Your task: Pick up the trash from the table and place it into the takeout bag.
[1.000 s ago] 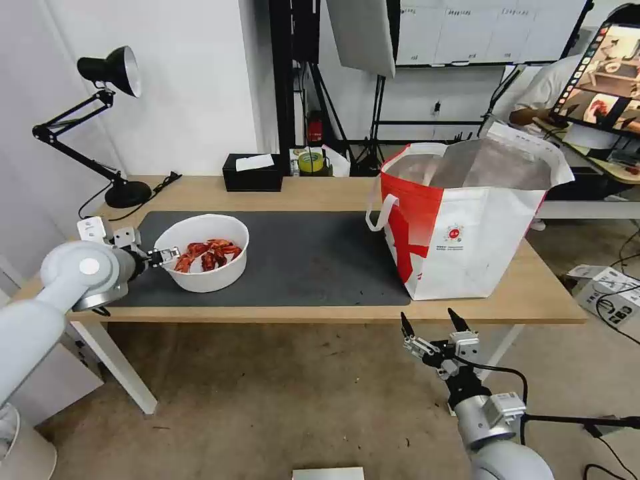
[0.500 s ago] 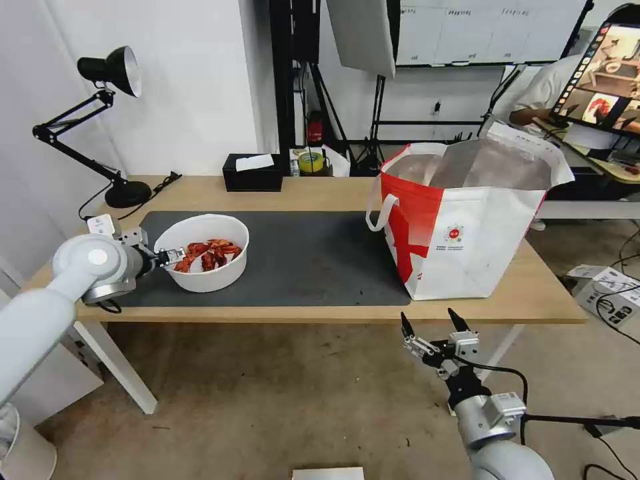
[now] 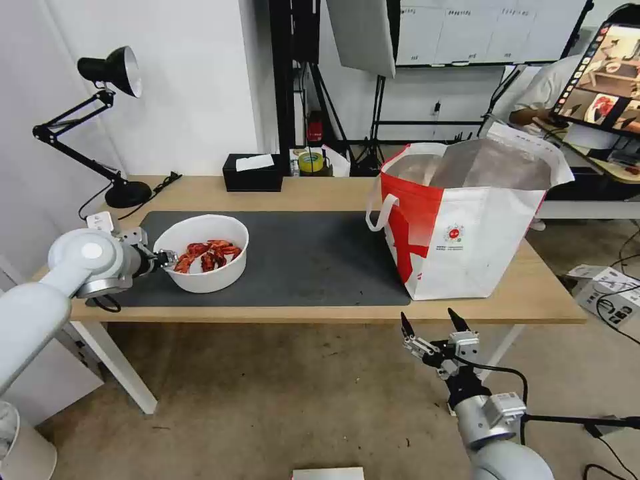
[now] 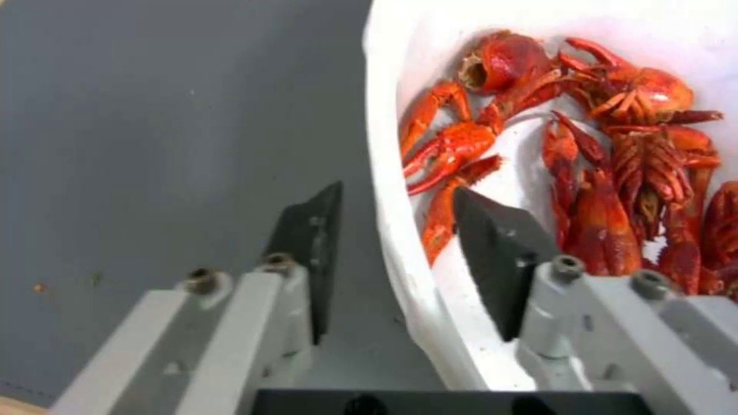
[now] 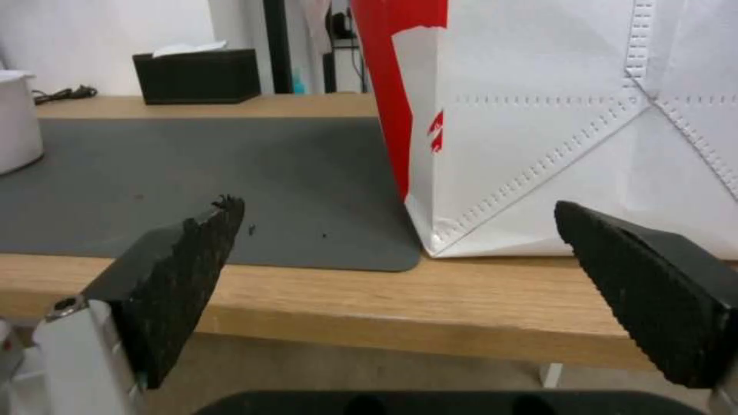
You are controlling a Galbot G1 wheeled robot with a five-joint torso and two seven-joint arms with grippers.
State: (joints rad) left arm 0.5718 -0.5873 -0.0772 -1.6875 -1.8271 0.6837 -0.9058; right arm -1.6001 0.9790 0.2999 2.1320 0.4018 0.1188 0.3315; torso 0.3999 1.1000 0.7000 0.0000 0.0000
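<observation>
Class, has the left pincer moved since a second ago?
Yes. The left pincer has moved slightly down, straddling the bowl's rim.

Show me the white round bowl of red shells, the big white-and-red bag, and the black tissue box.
White round bowl (image 3: 203, 273), head view, front wall.
White-and-red bag (image 3: 490, 250), head view, white front panel.
Black tissue box (image 3: 252, 179), head view, front face.

Left arm reaches in from the near left, its left gripper (image 3: 168, 257) slanting down and pointing right, jaws apart astride a rim; right gripper (image 3: 432, 326) waits low at the near right, jaws spread wide, pointing up.
</observation>
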